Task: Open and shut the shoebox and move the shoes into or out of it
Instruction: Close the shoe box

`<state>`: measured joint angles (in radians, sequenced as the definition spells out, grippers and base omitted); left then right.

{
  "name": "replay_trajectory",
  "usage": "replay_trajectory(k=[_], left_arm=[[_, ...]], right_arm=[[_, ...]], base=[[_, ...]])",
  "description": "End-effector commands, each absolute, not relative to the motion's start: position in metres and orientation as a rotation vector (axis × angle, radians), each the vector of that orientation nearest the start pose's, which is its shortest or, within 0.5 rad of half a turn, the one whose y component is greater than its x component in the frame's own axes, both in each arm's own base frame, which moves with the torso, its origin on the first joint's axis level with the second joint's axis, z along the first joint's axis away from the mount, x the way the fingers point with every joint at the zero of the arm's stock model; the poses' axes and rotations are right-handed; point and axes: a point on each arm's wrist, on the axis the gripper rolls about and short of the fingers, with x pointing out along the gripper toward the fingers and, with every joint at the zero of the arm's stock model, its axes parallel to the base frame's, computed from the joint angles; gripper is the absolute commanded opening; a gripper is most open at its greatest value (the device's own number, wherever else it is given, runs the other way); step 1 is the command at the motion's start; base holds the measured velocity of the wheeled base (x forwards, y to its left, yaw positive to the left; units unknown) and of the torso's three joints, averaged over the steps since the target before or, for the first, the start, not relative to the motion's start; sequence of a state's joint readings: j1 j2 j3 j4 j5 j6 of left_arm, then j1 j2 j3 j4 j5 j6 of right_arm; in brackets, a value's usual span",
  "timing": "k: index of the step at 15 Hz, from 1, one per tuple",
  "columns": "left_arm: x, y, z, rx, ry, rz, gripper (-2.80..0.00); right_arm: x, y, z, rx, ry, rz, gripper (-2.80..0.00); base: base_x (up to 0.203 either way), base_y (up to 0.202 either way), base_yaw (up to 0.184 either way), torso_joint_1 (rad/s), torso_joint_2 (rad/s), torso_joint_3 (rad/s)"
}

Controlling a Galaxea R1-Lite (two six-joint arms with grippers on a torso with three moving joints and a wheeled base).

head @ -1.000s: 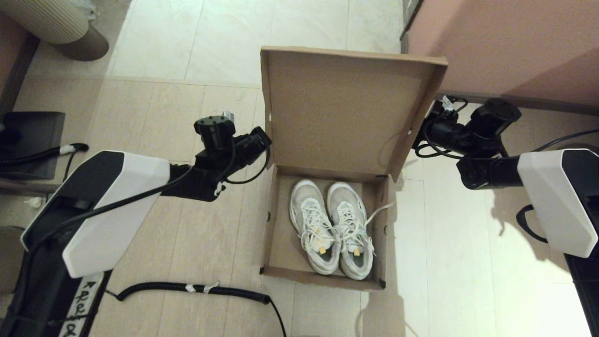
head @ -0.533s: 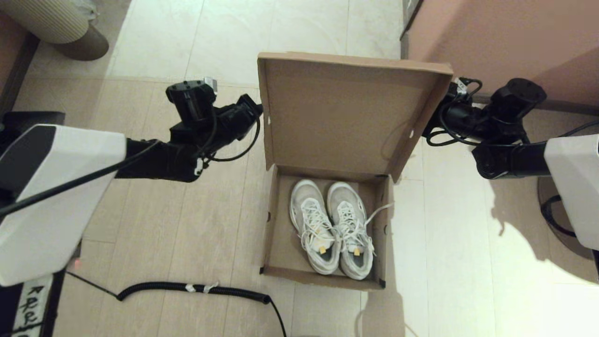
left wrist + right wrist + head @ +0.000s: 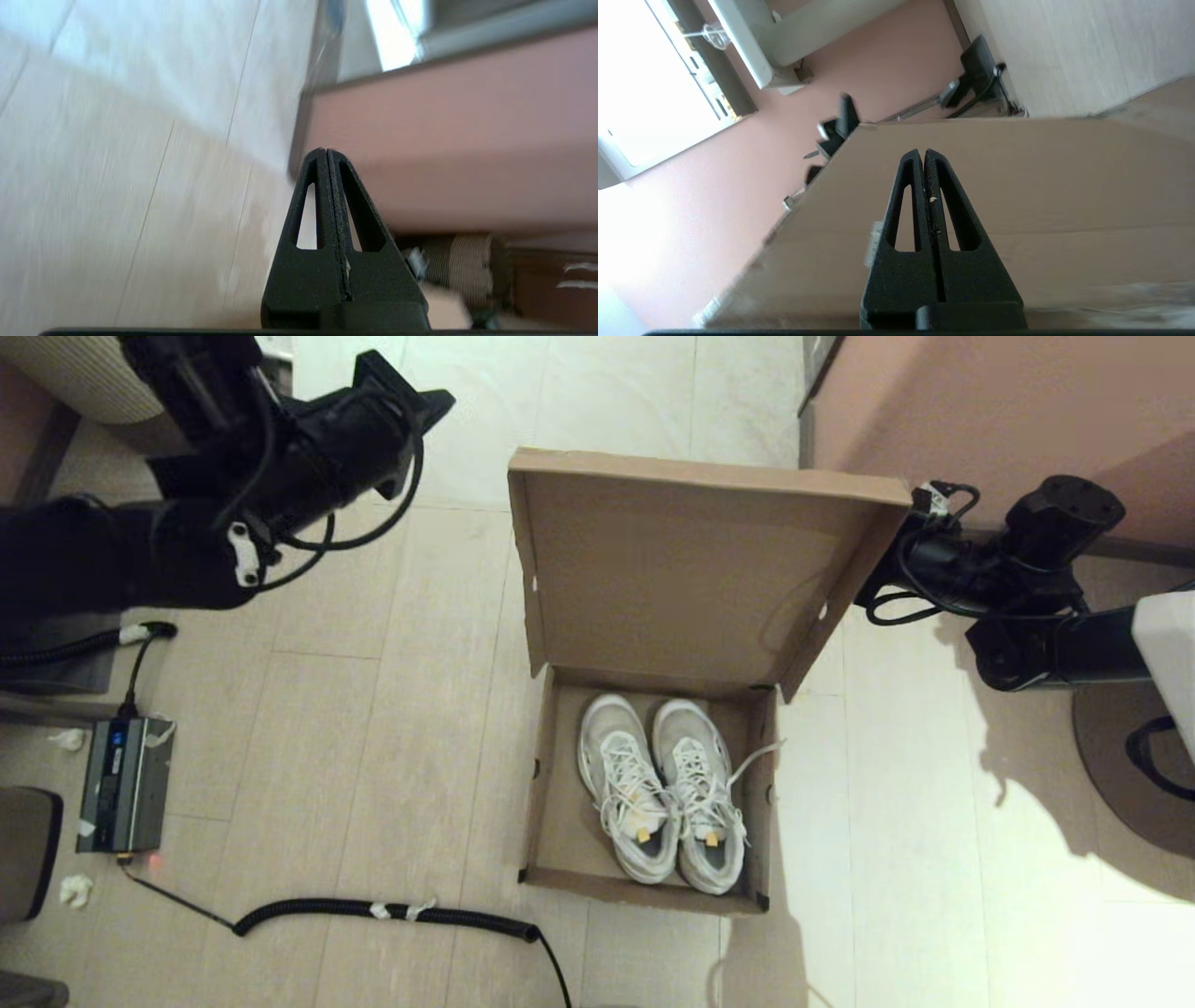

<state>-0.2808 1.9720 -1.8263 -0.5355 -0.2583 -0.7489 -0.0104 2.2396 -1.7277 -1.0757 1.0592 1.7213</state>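
The brown shoebox (image 3: 558,803) sits open on the floor, its flap lid (image 3: 672,579) standing up at the back. Inside lie the white sneakers (image 3: 663,789), side by side, toes toward the lid. My right gripper (image 3: 923,151) is shut, empty, and points at the lid's outer face (image 3: 1064,177); in the head view its wrist (image 3: 934,569) sits just behind the lid's right edge and the tips are hidden. My left gripper (image 3: 439,399) is raised high at the far left, well clear of the box. It is shut (image 3: 325,151) with nothing in it.
A pinkish-brown wall (image 3: 1008,420) stands at the back right. A black coiled cable (image 3: 392,912) runs along the floor in front of the box's left corner. A grey power unit (image 3: 121,784) lies at the left, and a ribbed bin (image 3: 84,373) is at the far left.
My left arm has swung up and away to the left from the lid's left edge. The lid has tipped a little forward, and my right wrist rose with its right edge.
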Motion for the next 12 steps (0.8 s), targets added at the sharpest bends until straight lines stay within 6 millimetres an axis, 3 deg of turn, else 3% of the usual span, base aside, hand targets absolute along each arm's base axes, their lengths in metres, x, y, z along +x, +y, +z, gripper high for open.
replay_trajectory(k=[1, 4, 6, 9, 12], left_arm=[[0.382, -0.113, 0.374, -0.725, -0.216, -0.665, -2.80], [0.414, -0.120, 0.338, -0.720, -0.119, -0.685, -2.80], [0.425, -0.126, 0.324, -0.830, -0.071, -0.726, -2.80], [0.427, -0.130, 0.321, -0.990, 0.001, -0.835, -2.80], [0.418, -0.158, 0.321, -1.059, 0.086, -0.962, -2.80]], right_arm=[[0.440, 0.016, 0.272, 1.218, 0.495, 1.136, -2.80], [0.426, 0.017, 0.267, 1.211, 0.558, 1.145, -2.80], [0.415, 0.019, 0.261, 1.209, 0.593, 1.149, -2.80], [0.392, 0.020, 0.246, 1.211, 0.656, 1.150, -2.80], [0.364, 0.021, 0.226, 1.228, 0.693, 1.138, -2.80]], base=[[0.000, 0.000, 0.000, 0.000, 0.00, 0.000], [0.000, 0.000, 0.000, 0.000, 0.00, 0.000], [0.000, 0.000, 0.000, 0.000, 0.00, 0.000], [0.000, 0.000, 0.000, 0.000, 0.00, 0.000], [0.000, 0.000, 0.000, 0.000, 0.00, 0.000]])
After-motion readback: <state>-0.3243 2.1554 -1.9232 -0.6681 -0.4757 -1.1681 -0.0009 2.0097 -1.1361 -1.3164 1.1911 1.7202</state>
